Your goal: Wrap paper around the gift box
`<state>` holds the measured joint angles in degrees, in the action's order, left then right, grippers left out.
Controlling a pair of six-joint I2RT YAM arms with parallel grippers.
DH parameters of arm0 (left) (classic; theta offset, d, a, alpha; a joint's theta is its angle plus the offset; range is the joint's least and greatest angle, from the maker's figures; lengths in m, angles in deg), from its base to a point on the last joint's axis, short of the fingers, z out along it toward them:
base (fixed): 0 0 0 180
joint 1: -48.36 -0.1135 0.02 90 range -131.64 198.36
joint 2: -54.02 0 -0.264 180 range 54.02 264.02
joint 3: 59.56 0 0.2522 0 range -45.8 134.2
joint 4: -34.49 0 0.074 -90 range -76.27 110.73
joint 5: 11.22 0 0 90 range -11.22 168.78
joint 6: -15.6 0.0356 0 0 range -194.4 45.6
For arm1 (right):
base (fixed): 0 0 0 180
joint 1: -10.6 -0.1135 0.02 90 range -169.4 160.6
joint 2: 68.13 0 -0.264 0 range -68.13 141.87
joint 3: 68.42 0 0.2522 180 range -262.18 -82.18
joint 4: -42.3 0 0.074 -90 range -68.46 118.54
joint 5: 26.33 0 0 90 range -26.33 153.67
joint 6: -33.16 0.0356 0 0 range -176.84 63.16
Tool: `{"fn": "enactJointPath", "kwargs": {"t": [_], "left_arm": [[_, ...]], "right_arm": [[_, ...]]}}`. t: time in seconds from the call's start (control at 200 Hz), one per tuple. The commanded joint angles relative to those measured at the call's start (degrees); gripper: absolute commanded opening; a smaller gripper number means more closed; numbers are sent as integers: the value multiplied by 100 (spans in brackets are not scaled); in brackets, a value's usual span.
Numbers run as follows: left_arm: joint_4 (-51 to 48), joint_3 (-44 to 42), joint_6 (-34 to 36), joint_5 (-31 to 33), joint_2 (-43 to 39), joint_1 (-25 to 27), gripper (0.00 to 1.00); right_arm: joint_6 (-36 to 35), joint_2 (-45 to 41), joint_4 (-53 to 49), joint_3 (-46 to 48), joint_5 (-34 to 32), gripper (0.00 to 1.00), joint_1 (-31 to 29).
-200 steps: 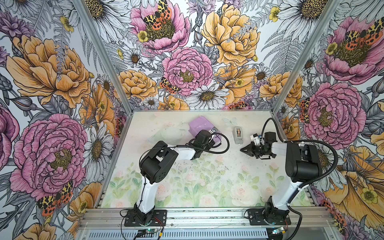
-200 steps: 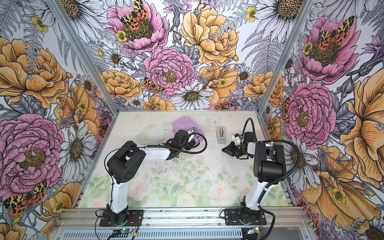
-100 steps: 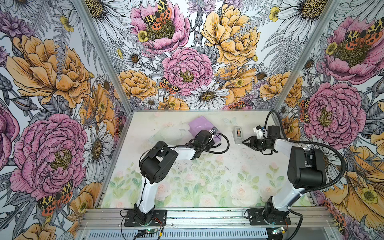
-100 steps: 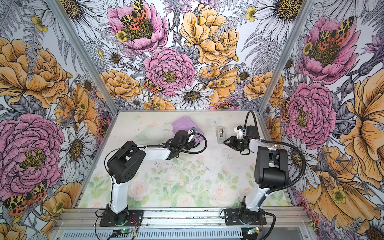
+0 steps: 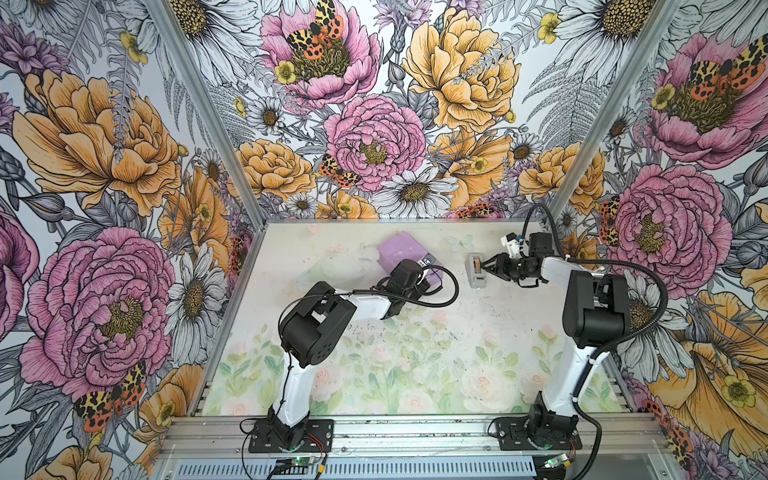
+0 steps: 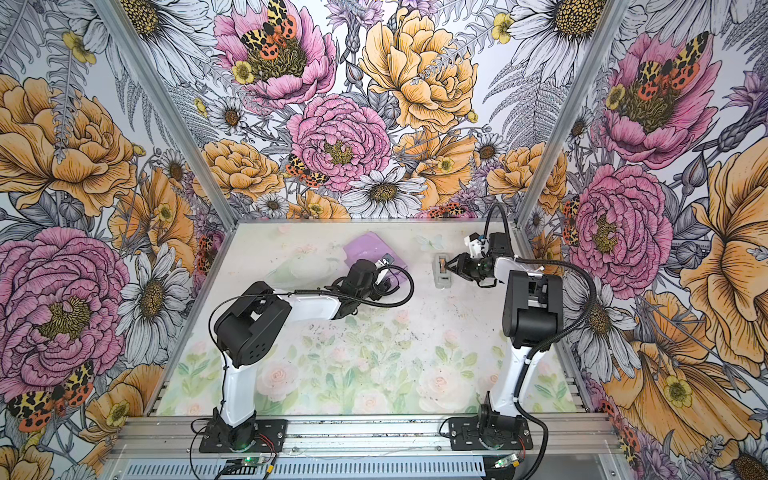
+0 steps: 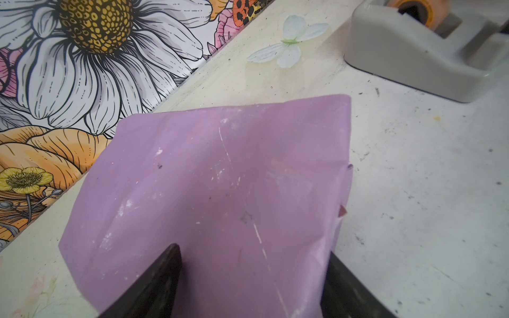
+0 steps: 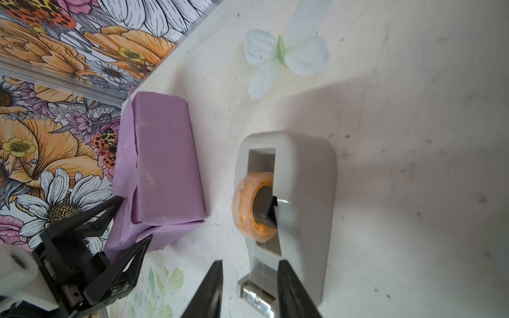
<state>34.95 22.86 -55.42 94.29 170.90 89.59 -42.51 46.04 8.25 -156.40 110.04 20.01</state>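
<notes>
— How is the left gripper (image 7: 253, 249) found?

— Its fingers (image 7: 159, 275) are set wide, and the gift box (image 8: 168, 159) is taken between them. The box is gripped at its near end, through the paper (image 7: 209, 170). The rest of it is seen stretching ahead of the fingertips, flat on the table (image 8: 413, 192).

— Where is the paper seen?

— It is drawn over the box, where a lilac tint is given to it. Loose folds are gathered at the end taken by the fingers. In both top views the sheet (image 5: 340, 270) is seen around the box, at the left gripper.

— And how are that gripper's jaws set?

— They are parted, and nothing is pinched between them. The cutter end of a grey tape dispenser (image 8: 303, 170) is placed between the fingertips. A gap is left at one finger; whether the other is touched cannot be told. An orange-tinted tape roll (image 8: 248, 203) is seated in the dispenser, just ahead of the fingertips.

— How is the box placed from there?

— It is found ahead and to one side, beyond the dispenser, from which it is parted by a strip of bare table. The two grippers are seen apart from each other.
</notes>
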Motion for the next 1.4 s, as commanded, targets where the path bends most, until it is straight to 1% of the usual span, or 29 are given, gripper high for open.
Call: {"fn": "enactJointPath", "kwargs": {"t": [0.0,0.335,0.425,0.575,0.7,0.841,0.931,1.111,1.306,1.396], "left_arm": [[-782,-141,-144,-282,267,-151,76],[-788,-164,-156,-275,267,-155,76],[-788,-178,-149,-272,262,-159,76],[-788,-185,-150,-274,242,-158,76],[-784,-197,-150,-264,236,-158,76],[-787,-217,-141,-251,211,-168,76],[-780,-215,-142,-256,211,-166,76],[-787,-204,-130,-250,212,-183,76],[-788,-212,-123,-246,204,-185,76],[-780,-207,-123,-247,204,-185,76]], "right_arm": [[-250,116,-302,-221,80,35,-44],[-446,617,-690,-573,278,33,-79],[-524,710,-833,-677,284,31,-80],[-653,877,-1058,-868,500,27,-80],[-719,981,-1164,-995,477,25,-70],[-731,1089,-1200,-1107,659,19,-44],[-730,1051,-1196,-1124,765,14,-39],[-645,768,-1187,-1054,1056,0,-26],[-457,294,-1176,-882,1304,0,-9],[-362,182,-1179,-812,1318,0,4]]}}
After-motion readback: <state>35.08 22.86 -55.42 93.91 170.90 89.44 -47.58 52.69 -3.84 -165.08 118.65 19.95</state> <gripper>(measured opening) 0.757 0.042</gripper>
